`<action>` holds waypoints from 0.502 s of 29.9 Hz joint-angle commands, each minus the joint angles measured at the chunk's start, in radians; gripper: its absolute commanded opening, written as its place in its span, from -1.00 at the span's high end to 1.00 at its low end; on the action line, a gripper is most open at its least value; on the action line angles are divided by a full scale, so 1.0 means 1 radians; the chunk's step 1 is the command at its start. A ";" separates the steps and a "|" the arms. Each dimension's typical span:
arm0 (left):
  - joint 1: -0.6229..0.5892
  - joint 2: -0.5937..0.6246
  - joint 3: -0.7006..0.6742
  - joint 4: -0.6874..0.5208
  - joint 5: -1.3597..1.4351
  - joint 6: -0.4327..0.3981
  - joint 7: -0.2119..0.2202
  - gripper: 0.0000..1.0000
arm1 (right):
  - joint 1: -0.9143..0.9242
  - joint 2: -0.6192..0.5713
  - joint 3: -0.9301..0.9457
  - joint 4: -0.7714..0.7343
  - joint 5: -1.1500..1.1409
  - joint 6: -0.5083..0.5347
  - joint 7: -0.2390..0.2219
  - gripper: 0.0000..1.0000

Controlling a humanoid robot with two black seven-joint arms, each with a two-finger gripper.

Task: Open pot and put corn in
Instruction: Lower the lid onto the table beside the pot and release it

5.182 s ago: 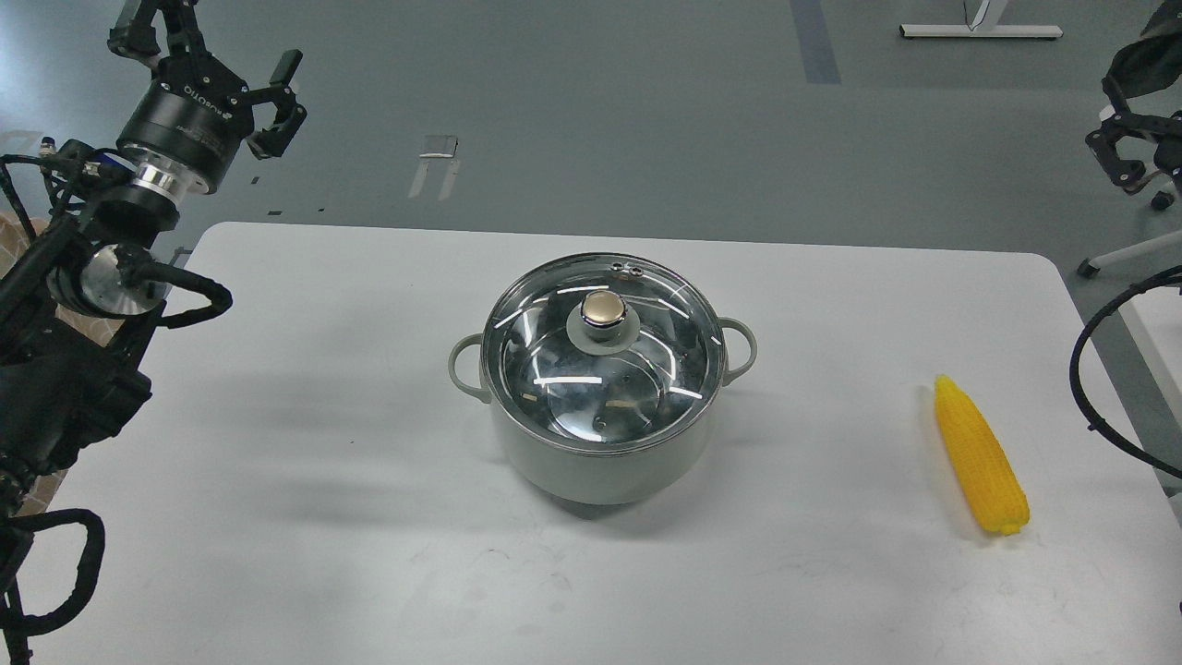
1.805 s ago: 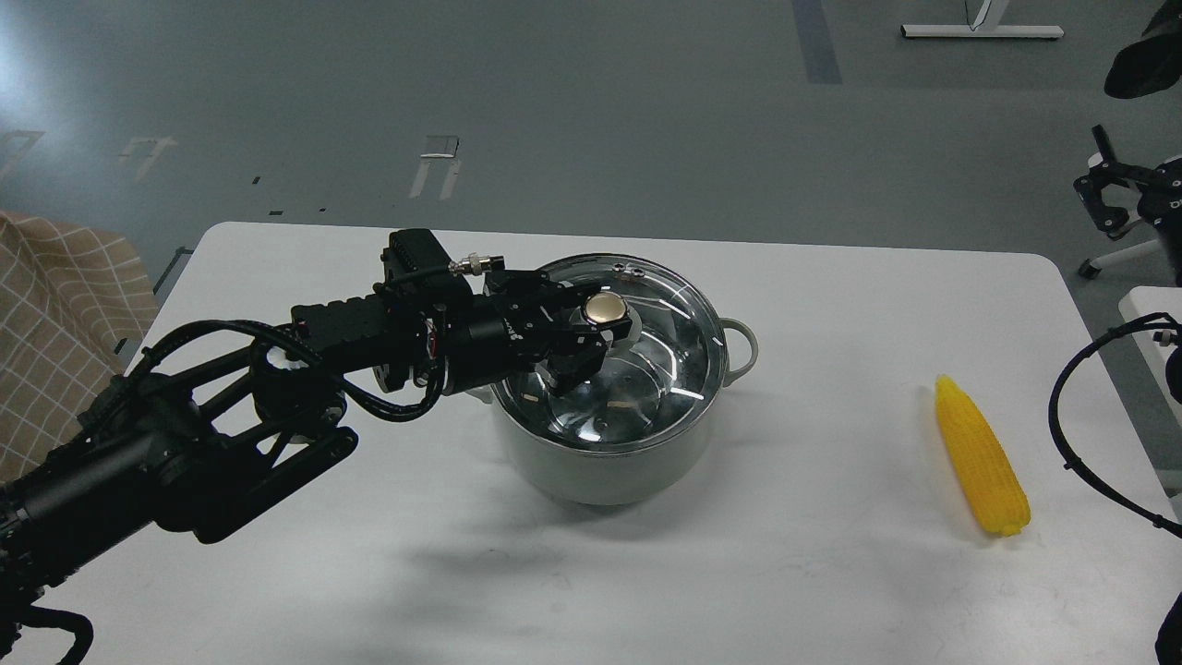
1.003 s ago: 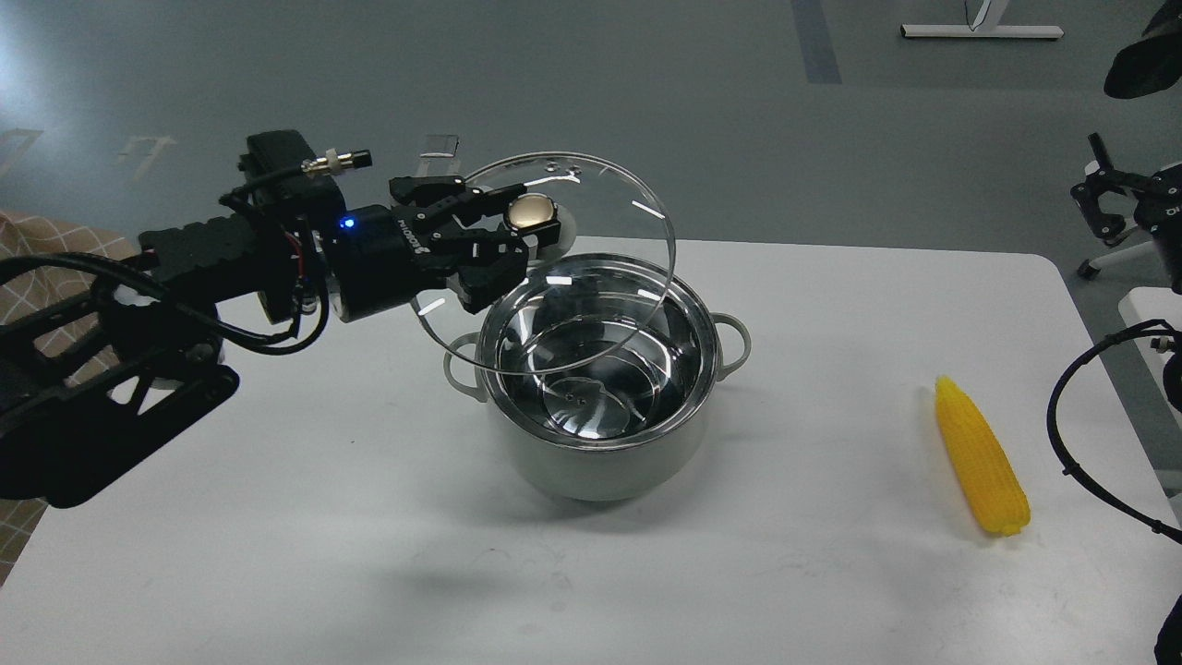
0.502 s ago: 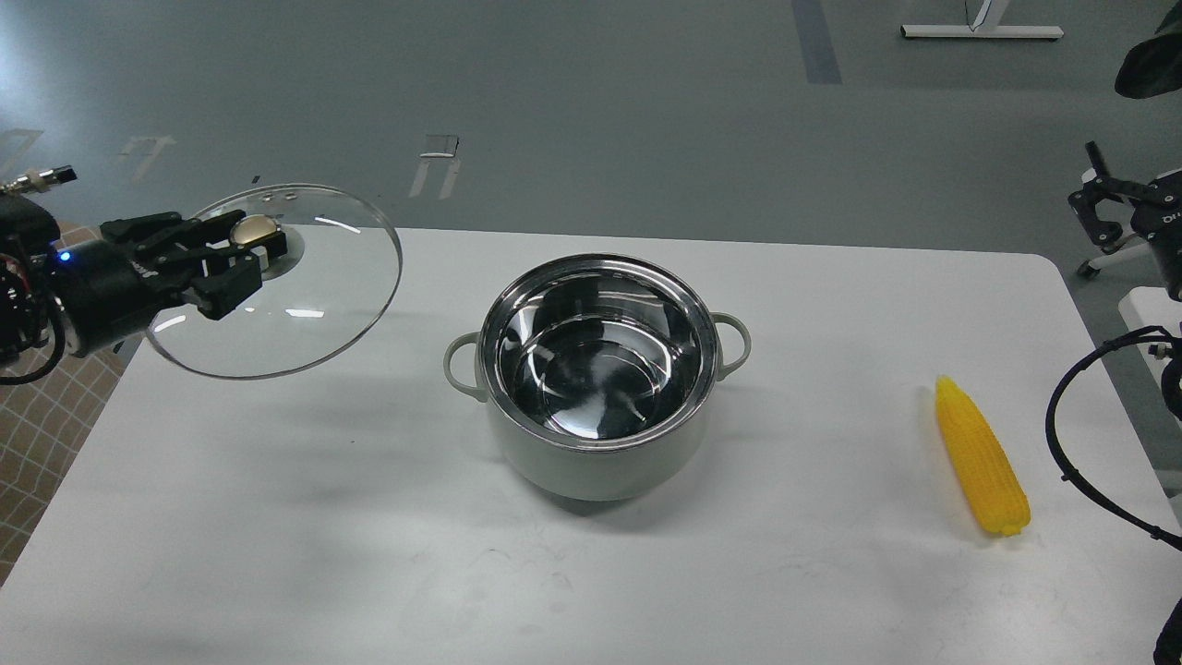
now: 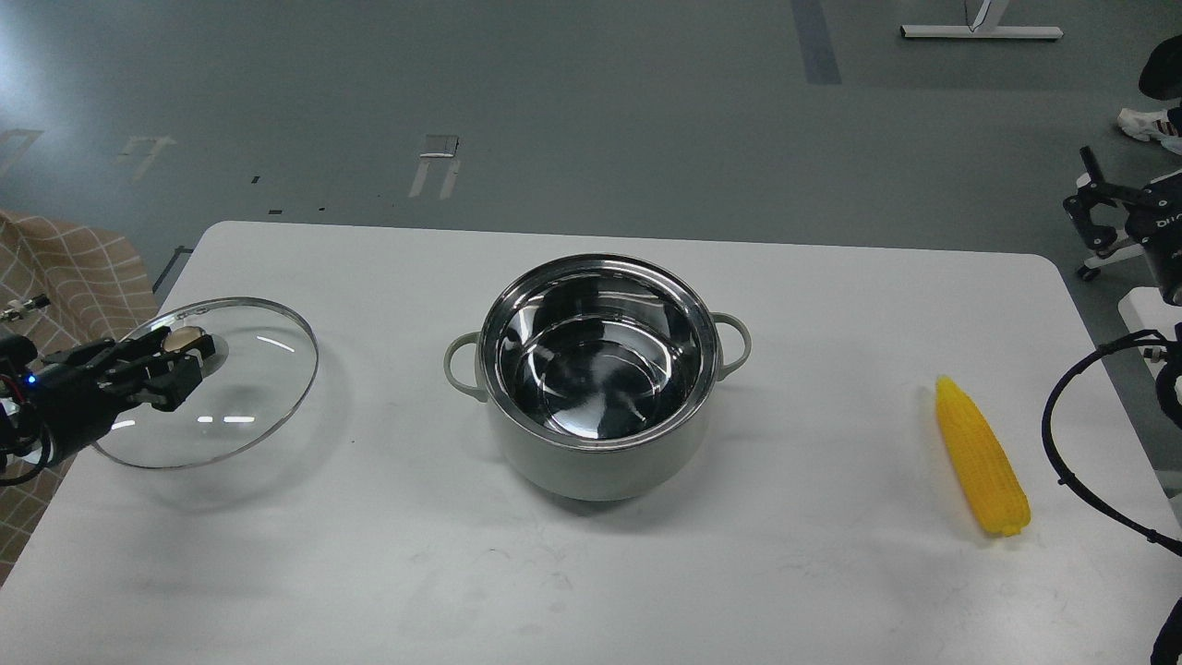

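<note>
The pale grey-green pot (image 5: 600, 462) stands uncovered in the middle of the white table, its shiny steel inside empty. The yellow corn cob (image 5: 981, 456) lies on the table at the right, pointed end away from me. My left gripper (image 5: 175, 356) is at the table's left edge, shut on the gold knob of the round glass lid (image 5: 240, 388), which hangs low over the table. My right gripper (image 5: 1103, 208) is at the far right edge, off the table and away from the corn; its fingers look spread.
The white table (image 5: 369, 554) has rounded corners. A checked brown cloth (image 5: 74, 268) lies off the left edge. Black cables (image 5: 1062, 443) loop at the right edge near the corn.
</note>
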 commanded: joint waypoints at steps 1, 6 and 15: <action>0.000 -0.033 0.009 0.042 0.000 0.000 0.000 0.25 | -0.002 0.000 0.000 0.000 0.000 0.000 0.000 -1.00; 0.000 -0.082 0.009 0.094 0.000 0.001 -0.003 0.23 | -0.011 0.000 0.000 0.000 0.000 0.000 0.000 -1.00; 0.000 -0.081 0.008 0.093 -0.030 0.004 -0.003 -0.48 | -0.013 0.002 -0.004 0.004 0.000 0.000 0.000 -1.00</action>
